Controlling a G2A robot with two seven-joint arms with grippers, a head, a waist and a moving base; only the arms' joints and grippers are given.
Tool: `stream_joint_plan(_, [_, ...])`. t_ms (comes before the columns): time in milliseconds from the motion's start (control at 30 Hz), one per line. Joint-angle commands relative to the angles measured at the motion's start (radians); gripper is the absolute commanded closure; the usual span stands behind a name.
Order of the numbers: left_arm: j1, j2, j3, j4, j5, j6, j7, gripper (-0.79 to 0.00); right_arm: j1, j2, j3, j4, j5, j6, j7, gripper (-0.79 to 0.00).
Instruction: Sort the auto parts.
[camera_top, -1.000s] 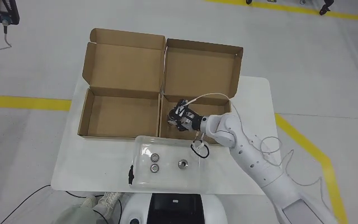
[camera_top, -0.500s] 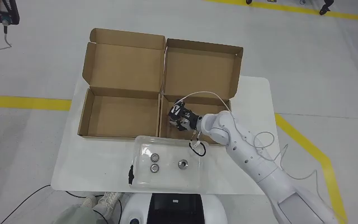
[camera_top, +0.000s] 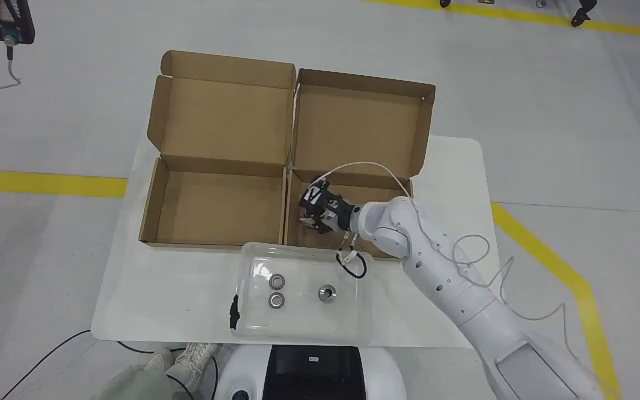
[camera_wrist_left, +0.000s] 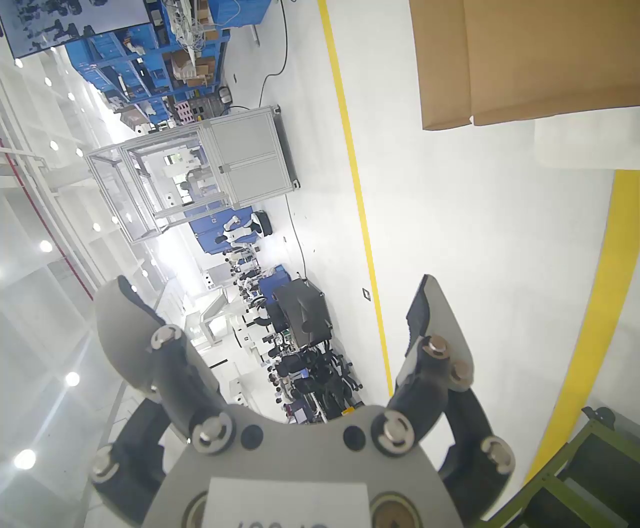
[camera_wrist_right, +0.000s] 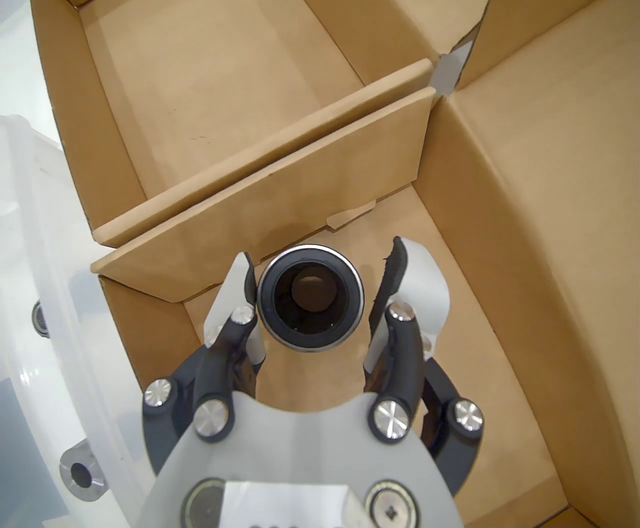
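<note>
Entry, my holdings at the desk (camera_top: 450, 200):

1. My right end effector (camera_wrist_right: 320, 255) (camera_top: 318, 205): low inside the right box (camera_wrist_right: 525, 200) (camera_top: 395, 195), fingers parted over halfway, one either side of item 2. One pad touches its rim and the other stands just off it, so it is not clamped.
2. Bearing (camera_wrist_right: 272, 300): black ring with a metal rim, lying flat on the right box floor, close to the wall shared with the left box (camera_wrist_right: 210, 90) (camera_top: 215, 205).
3. My left end effector (camera_wrist_left: 274, 290): fingers spread wide, holding nothing, facing the room.
4. Bin (camera_top: 305, 310) (camera_wrist_right: 30, 200): clear, just in front of both boxes, holding two small rings (camera_top: 277, 283) (camera_top: 275, 299) and one metal part (camera_top: 326, 292).
</note>
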Motion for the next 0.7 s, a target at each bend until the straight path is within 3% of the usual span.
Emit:
stream_joint_plan(0, [0.0, 0.0, 0.0, 0.0, 0.0, 0.0, 0.0, -0.785, -0.012, 0.005, 0.011, -0.032, -0.008, -0.006, -0.009, -0.523])
stream_joint_plan(433, [0.0, 0.0, 0.0, 0.0, 0.0, 0.0, 0.0, -0.785, -0.203, 0.067, 0.123, -0.425, -0.102, -0.089, 0.001, -0.573])
stream_joint_plan(667, [0.0, 0.0, 0.0, 0.0, 0.0, 0.0, 0.0, -0.785, -0.318, 0.094, 0.153, -0.576, -0.153, -0.14, -0.007, -0.548])
